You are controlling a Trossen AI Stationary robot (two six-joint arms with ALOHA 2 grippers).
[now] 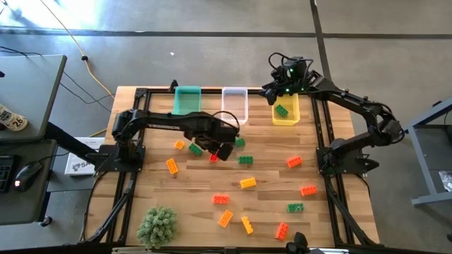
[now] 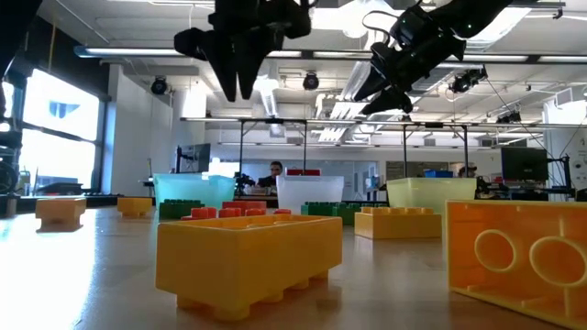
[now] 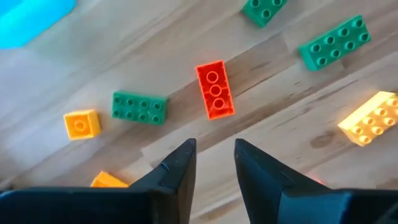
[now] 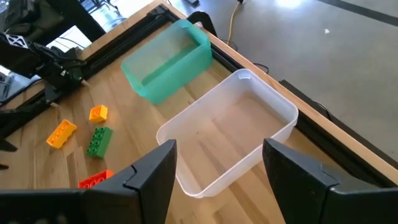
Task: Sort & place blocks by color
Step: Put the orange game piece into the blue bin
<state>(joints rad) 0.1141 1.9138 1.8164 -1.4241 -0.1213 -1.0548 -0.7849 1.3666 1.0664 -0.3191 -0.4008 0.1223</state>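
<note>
A slatted wooden table (image 1: 268, 197) on a concrete workshop floor carries three rectangular plastic bins at its far edge: teal (image 1: 188, 100) and clear (image 1: 234, 103) look empty, the yellow one (image 1: 286, 113) holds one green brick. The right gripper (image 1: 272, 90) hovers beside it, fingers apart, apparently just unloaded. The left gripper (image 3: 214, 163), jaws narrowly apart and empty, hangs above a red studded brick (image 3: 214, 89), likely its next pick; other small studded plastic blocks (image 1: 247, 183) lie scattered

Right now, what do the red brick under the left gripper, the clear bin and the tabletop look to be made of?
Small red studded brick: moulded plastic, probably; smooth and slightly glossy. Clear rectangular bin: translucent plastic, likely; the wood shows through. Tabletop: light wood planks with visible grain and seams, matte.
</note>
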